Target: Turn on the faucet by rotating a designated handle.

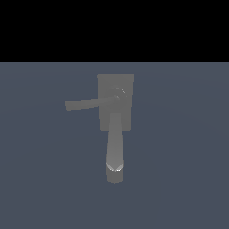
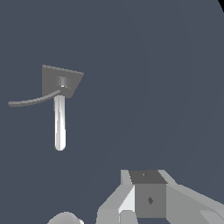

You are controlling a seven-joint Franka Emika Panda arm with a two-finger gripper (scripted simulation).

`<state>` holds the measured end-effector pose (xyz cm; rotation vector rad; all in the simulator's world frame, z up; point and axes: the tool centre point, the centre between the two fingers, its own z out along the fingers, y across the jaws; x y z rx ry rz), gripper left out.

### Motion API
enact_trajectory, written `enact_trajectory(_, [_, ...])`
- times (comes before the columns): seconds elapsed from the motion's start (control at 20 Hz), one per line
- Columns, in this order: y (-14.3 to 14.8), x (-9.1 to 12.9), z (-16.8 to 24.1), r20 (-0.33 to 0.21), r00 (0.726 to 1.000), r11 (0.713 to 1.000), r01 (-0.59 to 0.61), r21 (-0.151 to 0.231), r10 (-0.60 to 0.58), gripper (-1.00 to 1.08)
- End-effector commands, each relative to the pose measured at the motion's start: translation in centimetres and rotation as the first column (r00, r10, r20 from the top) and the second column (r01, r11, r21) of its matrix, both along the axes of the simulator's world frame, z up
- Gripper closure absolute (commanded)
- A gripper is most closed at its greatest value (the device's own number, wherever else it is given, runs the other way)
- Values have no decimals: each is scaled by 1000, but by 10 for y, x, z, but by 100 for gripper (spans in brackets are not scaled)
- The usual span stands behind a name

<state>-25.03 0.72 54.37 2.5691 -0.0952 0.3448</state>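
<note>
The matte grey faucet point(image 1: 115, 117) stands on the floor, with a rectangular block base and a round hub point(image 1: 119, 94). Its thick tapering spout point(image 1: 115, 150) points toward the camera. The handle point(image 1: 84, 104), a thin curved bar, sticks out from the hub toward the exterior view's left. In the wrist view the faucet point(image 2: 61, 81) is far off, with its bright spout point(image 2: 59, 124) and thin handle point(image 2: 31, 101) both showing. Only grey parts of my gripper point(image 2: 146, 197) show at the picture's edge, well apart from the faucet. Its fingertips are cut off. The exterior view does not show the gripper.
Plain dark blue-grey floor point(image 1: 179, 170) surrounds the faucet on all sides. A black band fills the top of the exterior view. No other objects show.
</note>
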Motion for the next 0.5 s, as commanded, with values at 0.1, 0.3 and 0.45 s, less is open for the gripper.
enact_trajectory(0.1, [7,3,28,115,993,983,26,-179,-6,108])
enact_trajectory(0.3, [18,6,52,210,977,942,56,-331,16,108])
enact_trajectory(0.45, [31,7,69,274,961,895,81,-439,47,108])
